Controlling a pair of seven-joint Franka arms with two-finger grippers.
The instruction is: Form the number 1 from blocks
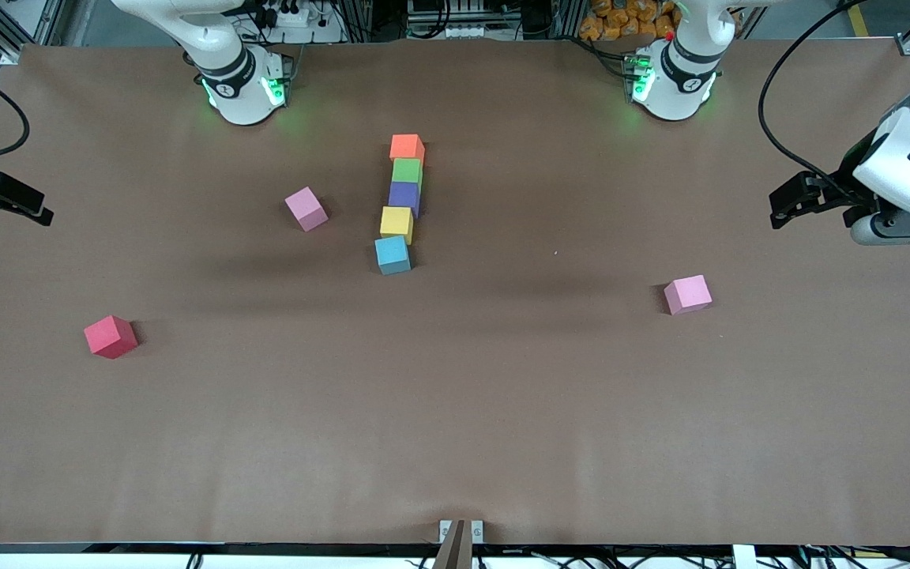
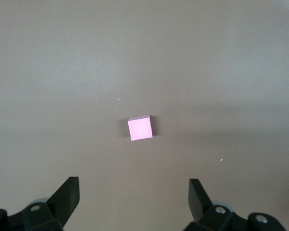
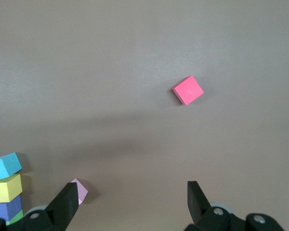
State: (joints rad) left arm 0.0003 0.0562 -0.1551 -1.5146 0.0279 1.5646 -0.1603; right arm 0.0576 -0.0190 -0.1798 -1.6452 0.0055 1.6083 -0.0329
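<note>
Left end effector (image 1: 788,207) and right end effector (image 1: 9,201) both hang empty, fingers apart, over their own ends of the surface (image 1: 455,442). Orange (image 1: 407,148), green (image 1: 407,171), purple (image 1: 404,197), yellow (image 1: 396,224) and blue (image 1: 392,254) blocks already line up mid-surface, bending slightly. Judged nearly finished; next comes straightening or a flag block. Two pink cubes (image 1: 306,209) (image 1: 688,294) and a red cube (image 1: 110,336) lie well apart, leaving ample room.
</note>
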